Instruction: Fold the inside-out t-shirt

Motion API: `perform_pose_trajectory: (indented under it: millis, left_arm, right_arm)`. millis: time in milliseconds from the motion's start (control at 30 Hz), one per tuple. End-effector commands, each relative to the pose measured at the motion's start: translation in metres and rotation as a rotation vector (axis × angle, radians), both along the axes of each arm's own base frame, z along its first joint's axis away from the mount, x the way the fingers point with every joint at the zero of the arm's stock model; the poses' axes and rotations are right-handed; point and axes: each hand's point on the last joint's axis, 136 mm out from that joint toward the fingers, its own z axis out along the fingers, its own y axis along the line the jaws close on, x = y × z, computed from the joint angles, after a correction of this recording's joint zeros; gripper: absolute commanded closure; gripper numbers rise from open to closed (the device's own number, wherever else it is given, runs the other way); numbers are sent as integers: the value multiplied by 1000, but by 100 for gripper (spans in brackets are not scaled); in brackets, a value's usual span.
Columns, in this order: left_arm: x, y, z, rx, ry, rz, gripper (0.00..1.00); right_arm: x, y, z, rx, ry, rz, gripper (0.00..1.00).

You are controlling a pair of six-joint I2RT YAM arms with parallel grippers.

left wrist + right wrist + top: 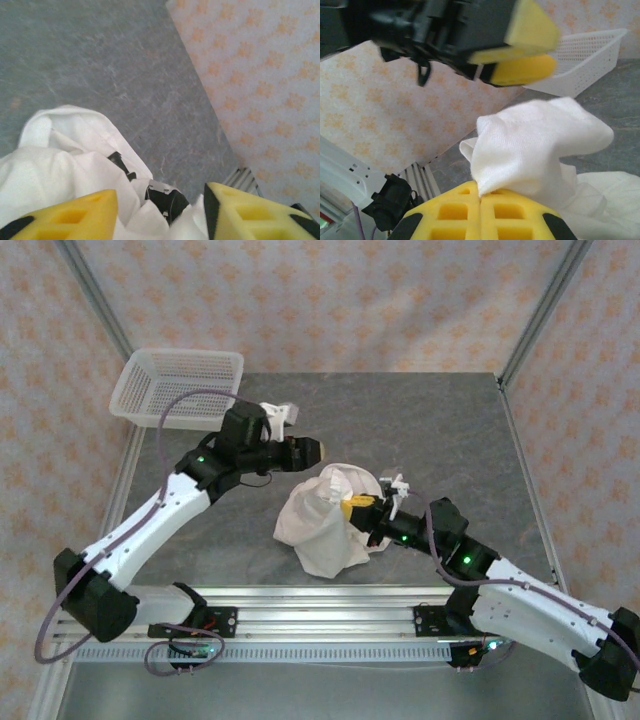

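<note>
The inside-out t-shirt (318, 522) is a cream-white bunched heap in the middle of the table. My right gripper (480, 194) is shut on a fold of the shirt (535, 140), pinching it between its yellow fingers; from above it (358, 507) sits at the heap's right side. My left gripper (312, 449) hovers just above and left of the heap's top. In the left wrist view its yellow fingers (70, 215) stand apart, open, with the shirt (60, 165) below them and nothing gripped. The right wrist view has the left gripper (551, 50) above the held fold.
A white mesh basket (180, 386) stands at the table's far left corner, with its rim (585, 50) beyond the left gripper. Bare grey tabletop (440, 430) lies to the right and behind the shirt. An aluminium rail (320, 605) runs along the near edge.
</note>
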Motion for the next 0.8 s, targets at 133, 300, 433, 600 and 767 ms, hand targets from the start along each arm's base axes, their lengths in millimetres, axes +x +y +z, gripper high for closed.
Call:
perform_pose_trajectory:
  millis: [133,300,433,600,767]
  left_arm:
    - [-51,41,7,-60,15,124,51]
    - [-69,7,-16,-19,82,-11,46]
    - [-67,-34,-12,-35,64,-110,31]
    - [-52,-39,-34,28,98,-75,59]
    - [-49,-23,-19,40,46,-20,100]
  right_arm:
    - [11,-6,11,48,-29,-59,100]
    - [13,-5,8,34,-21,-61,100]
    - [13,-4,6,28,-11,-55,100]
    - [16,-9,7,29,-2,-89,100]
    - [24,-23,-17,-30,37,-176,100]
